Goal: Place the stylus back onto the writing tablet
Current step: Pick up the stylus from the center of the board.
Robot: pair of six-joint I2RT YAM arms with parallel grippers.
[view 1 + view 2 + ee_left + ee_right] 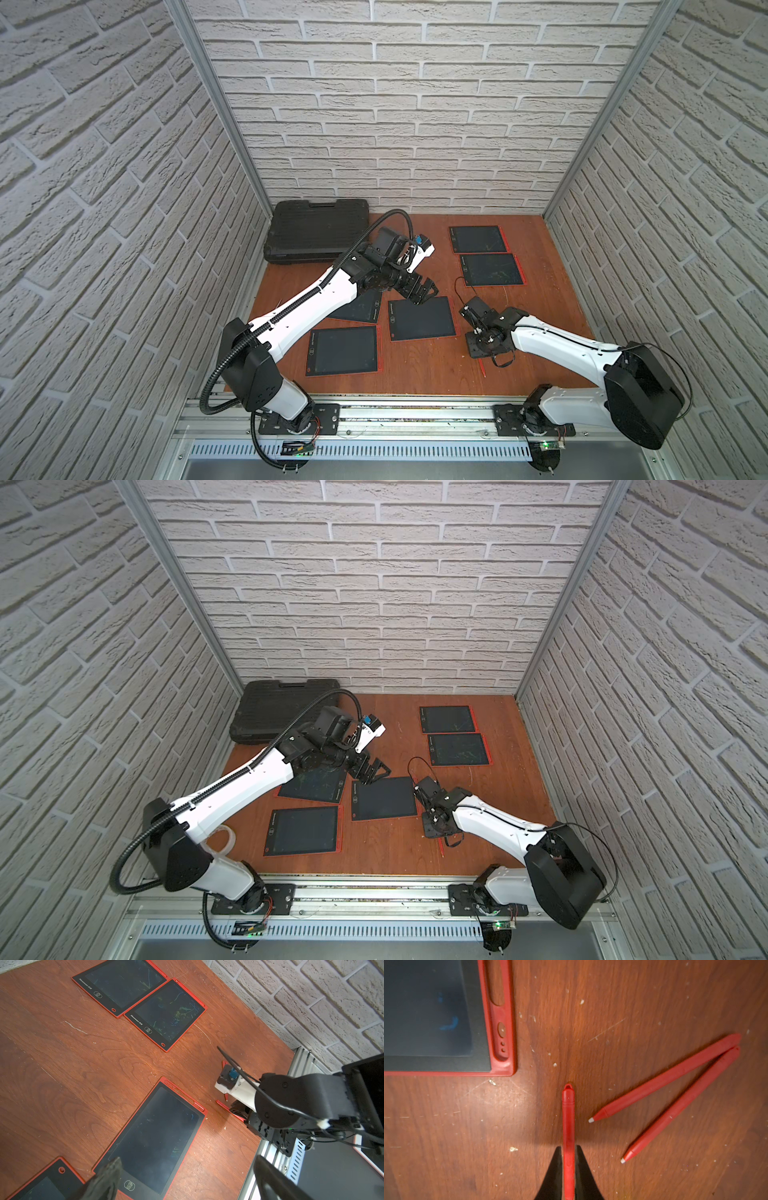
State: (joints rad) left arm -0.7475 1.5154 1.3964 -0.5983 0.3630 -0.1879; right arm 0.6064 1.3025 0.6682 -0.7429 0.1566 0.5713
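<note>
Wooden table (415, 374) viewed from above, with twelve o'clock toward the back wall. A black case (316, 232) occupies the eleven-o'clock corner. The left arm (307, 307) reaches in from seven o'clock and the right arm (557, 340) from five o'clock. Five red-framed tablets lie flat. The far tablets (478, 239), a pair, sit just beside each other at one o'clock. The near tablets (343, 351) sit at eight o'clock, one partly hidden under the left arm. The writing tablet (422, 318) lies at centre, and the wood shows through its side pen slot (497, 985). The left gripper (424, 293) hangs over this tablet's twelve-o'clock edge, jaws spread wide and holding nothing. The right gripper (568, 1149) points down at the tablet's four-o'clock side, jaws drawn narrow and clamped on the red stylus (568, 1126). The stylus runs lengthwise between the fingertips, loop end forward, near the tablet's corner but apart from it. Whether it touches the wood cannot be told. Two loose styluses (664, 1078) lie just beside it on the table, rear ends touching and white tips splayed apart.
</note>
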